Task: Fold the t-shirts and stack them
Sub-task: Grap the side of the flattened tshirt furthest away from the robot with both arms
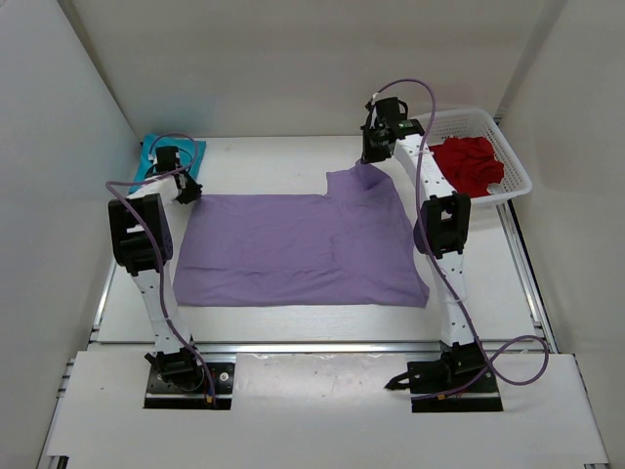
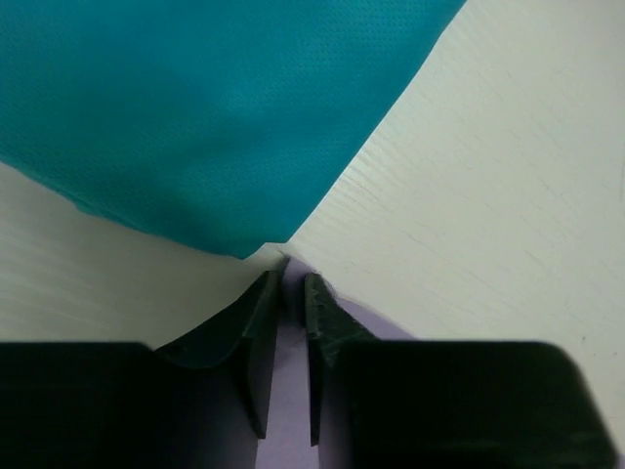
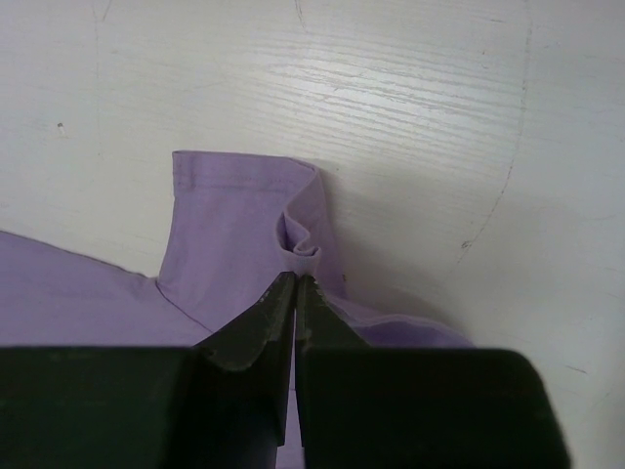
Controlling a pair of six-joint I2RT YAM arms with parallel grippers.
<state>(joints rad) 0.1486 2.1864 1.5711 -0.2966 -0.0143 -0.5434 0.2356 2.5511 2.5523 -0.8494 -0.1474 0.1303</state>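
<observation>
Lavender t-shirt (image 1: 293, 249): lay spread at centre of table (image 1: 283, 156). Left gripper (image 1: 188, 193) was clamped on far corner, right gripper (image 1: 372, 161) on sleeve. Risk: shallow pinches could slip on lifting; teal t-shirt (image 1: 161, 156), just beside, could snag.

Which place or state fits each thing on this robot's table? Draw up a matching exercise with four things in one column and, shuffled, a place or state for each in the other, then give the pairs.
Things
1. teal t-shirt
2. lavender t-shirt
3. dark red t-shirt
4. right gripper

Places or states
A. bunched in the white mesh basket
B. spread out across the middle of the table
C. shut on a sleeve of the lavender shirt
D. at the far left corner of the table

Pairs: 1-D, 2-B, 3-A, 4-C
</observation>
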